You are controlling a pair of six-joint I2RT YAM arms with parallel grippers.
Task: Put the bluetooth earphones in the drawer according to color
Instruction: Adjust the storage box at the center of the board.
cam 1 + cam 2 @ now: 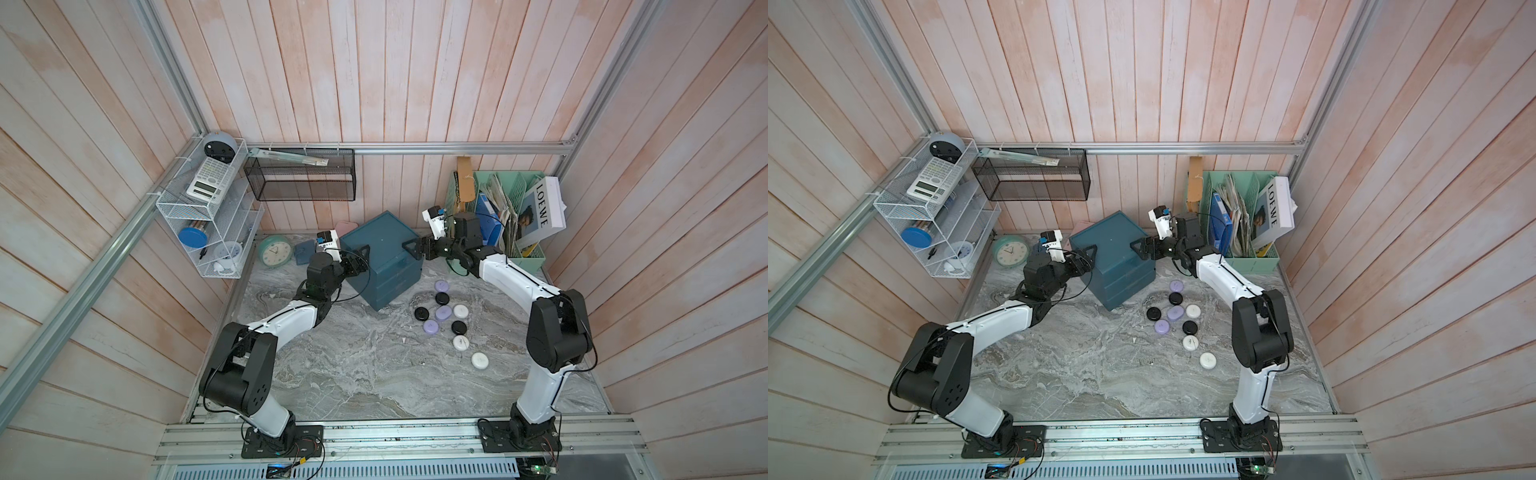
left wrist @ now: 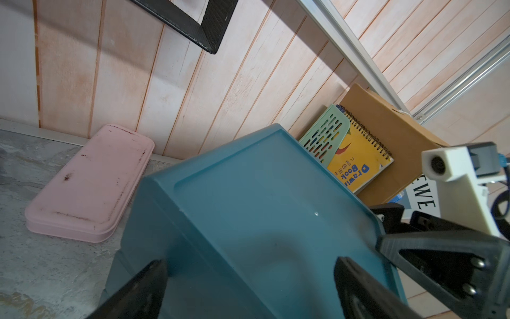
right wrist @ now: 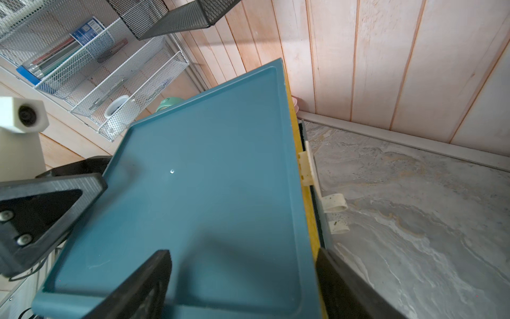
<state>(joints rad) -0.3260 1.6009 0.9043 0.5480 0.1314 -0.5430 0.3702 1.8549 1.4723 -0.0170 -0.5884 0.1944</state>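
Bluetooth earphones (image 1: pixel 443 313) lie in a loose cluster right of centre in both top views. They rest on a grey, marble-veined tabletop (image 1: pixel 374 374) walled by pale, pink-washed wooden planks and framed with aluminium rails. A white wire shelf (image 1: pixel 208 216) hangs at the upper left and a black mesh basket (image 1: pixel 301 174) beside it on the back wall. A mint-green clock (image 1: pixel 275 250) stands left of centre, and a mint-green file rack (image 1: pixel 523 249) stuffed with papers fills the upper right corner. The left wrist view shows a flat pink case (image 2: pixel 91 182) on the tabletop by the wall.

Nine earphone cases are in sight: three glossy black, three white and three lilac. Each is a small rounded puck lying flat. Several nearly touch, and one white case lies lowest, a little apart. They sit just below and right of the drawer (image 1: pixel 380 253), clear of it and of both arms.

The drawer is a dark teal plastic cube just above centre, turned at an angle to the walls. Its top is smooth with a shallow raised rim. The right wrist view shows a yellow drawer front (image 3: pixel 296 143) with small white handles (image 3: pixel 307 168).

The left gripper (image 1: pixel 361 254) is at the cube's left edge, jaws spread wide and clamping nothing. The right gripper (image 1: pixel 410 248) is at the opposite edge, jaws likewise apart.
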